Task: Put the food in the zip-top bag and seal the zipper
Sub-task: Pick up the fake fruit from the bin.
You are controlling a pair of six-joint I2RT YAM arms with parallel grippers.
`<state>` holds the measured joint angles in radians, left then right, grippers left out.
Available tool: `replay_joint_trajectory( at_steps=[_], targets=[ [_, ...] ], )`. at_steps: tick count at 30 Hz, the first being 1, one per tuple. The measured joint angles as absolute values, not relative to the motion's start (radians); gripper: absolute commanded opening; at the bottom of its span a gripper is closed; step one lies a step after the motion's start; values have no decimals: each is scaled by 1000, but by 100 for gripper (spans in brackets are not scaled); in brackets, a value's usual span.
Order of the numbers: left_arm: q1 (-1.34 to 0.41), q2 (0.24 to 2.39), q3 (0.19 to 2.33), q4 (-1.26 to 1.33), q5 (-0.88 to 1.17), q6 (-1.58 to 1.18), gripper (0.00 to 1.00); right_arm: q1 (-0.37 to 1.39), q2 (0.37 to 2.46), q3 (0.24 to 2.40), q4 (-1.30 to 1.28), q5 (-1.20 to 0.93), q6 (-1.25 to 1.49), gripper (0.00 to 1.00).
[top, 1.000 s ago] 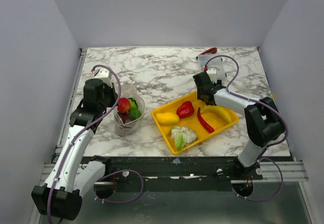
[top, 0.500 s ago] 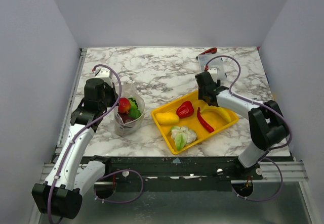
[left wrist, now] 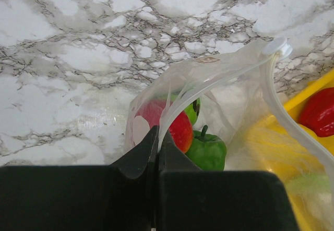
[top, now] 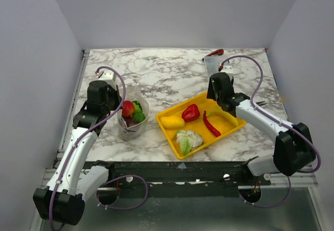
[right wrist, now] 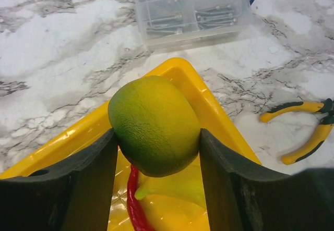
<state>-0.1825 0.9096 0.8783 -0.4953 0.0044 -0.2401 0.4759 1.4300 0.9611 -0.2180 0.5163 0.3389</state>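
Observation:
The zip-top bag [top: 131,122] stands open at the left, holding a red apple [left wrist: 180,129] and a green pepper [left wrist: 209,150]. My left gripper [left wrist: 156,133] is shut on the bag's mouth edge at the zipper [left wrist: 219,74]; it also shows in the top view [top: 112,106]. My right gripper [right wrist: 156,137] is shut on a green-yellow round fruit [right wrist: 154,126], held above the far corner of the yellow tray [right wrist: 209,100]. In the tray [top: 229,126] lie a red pepper [top: 190,112], a yellow-orange piece [top: 172,121], a cauliflower [top: 188,140] and a red chili [top: 211,124].
A rigid clear compartment box [right wrist: 193,9] with screws stands just beyond the tray's far corner. Yellow-handled pliers [right wrist: 302,132] lie on the marble to the tray's right. Grey walls close in the table on three sides.

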Motion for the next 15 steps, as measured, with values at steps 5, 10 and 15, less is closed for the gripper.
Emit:
replay_joint_trajectory(
  at_steps=[5,10,15],
  targets=[
    [-183,916,878,-495,4,-241,0,476,1351,944,-208,421,343,1],
    [-183,916,878,-495,3,-247,0,477,1285,920,-118,164,398,1],
    [-183,912,876,-492,-10,-252,0,553,1282,906,22,-49,486,1]
  ],
)
